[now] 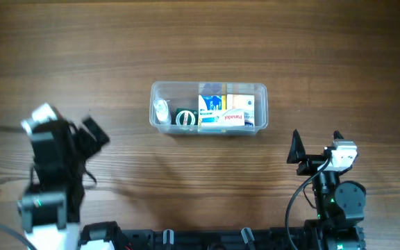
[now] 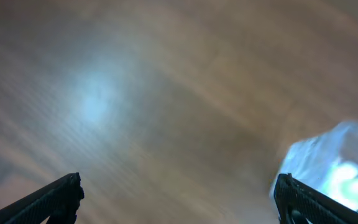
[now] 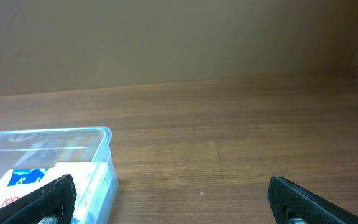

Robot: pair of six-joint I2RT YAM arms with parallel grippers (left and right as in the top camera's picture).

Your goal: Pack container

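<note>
The clear plastic container point(image 1: 259, 89) sits at the table's middle, holding small medicine boxes point(image 1: 226, 110), a dark round item point(image 1: 185, 118) and a small clear bottle point(image 1: 161, 111). My left gripper point(image 1: 82, 135) is open and empty, to the container's lower left; its wrist view is blurred, with the container point(image 2: 334, 168) a pale blur at the right edge. My right gripper point(image 1: 316, 147) is open and empty, below and right of the container. The right wrist view shows the container's corner point(image 3: 101, 134) at the left with boxes point(image 3: 23, 180) inside.
Bare wooden tabletop point(image 1: 325, 55) surrounds the container on all sides. The arm bases stand along the front edge point(image 1: 200, 239). A wall rises behind the table in the right wrist view point(image 3: 179, 37).
</note>
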